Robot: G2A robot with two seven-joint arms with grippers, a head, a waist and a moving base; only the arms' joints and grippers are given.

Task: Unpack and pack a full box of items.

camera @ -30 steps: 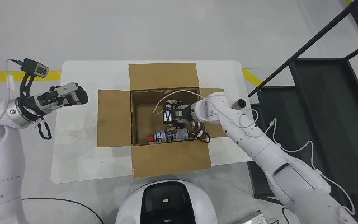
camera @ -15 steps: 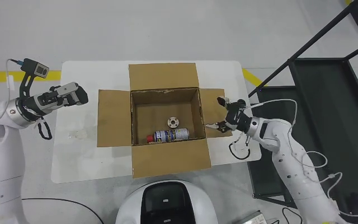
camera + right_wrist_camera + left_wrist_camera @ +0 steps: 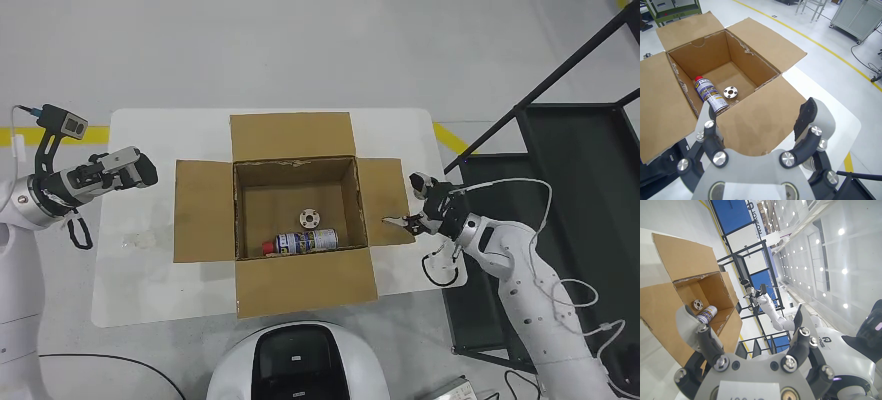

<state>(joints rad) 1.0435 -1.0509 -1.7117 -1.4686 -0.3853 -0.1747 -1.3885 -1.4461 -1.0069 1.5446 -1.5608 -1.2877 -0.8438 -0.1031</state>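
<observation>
The open brown cardboard box (image 3: 205,210), centre frame on the white surface (image 3: 140,280), holds a red-capped spray can (image 3: 305,242) and a round metal flange (image 3: 310,216). The left claw (image 3: 742,313) and right claw (image 3: 757,108) stand open, empty, outside it. Judgement: repacking under way, unfinished.

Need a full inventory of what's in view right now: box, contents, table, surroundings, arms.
cardboard box: 1, brown, middle of the table, all four flaps open
spray can: 1, blue-and-white label, red cap, lying on its side on the box floor by the wall nearest the robot
metal flange: 1, silver, flat on the box floor beside the can
table: 1, white, under the box
rack: 1, black, on the floor to the right of the table
floor line: 2 stretches, yellow, at either end of the table
left gripper: 1, open, empty, above the table left of the box
right gripper: 1, open, empty, above the right flap's outer edge
</observation>
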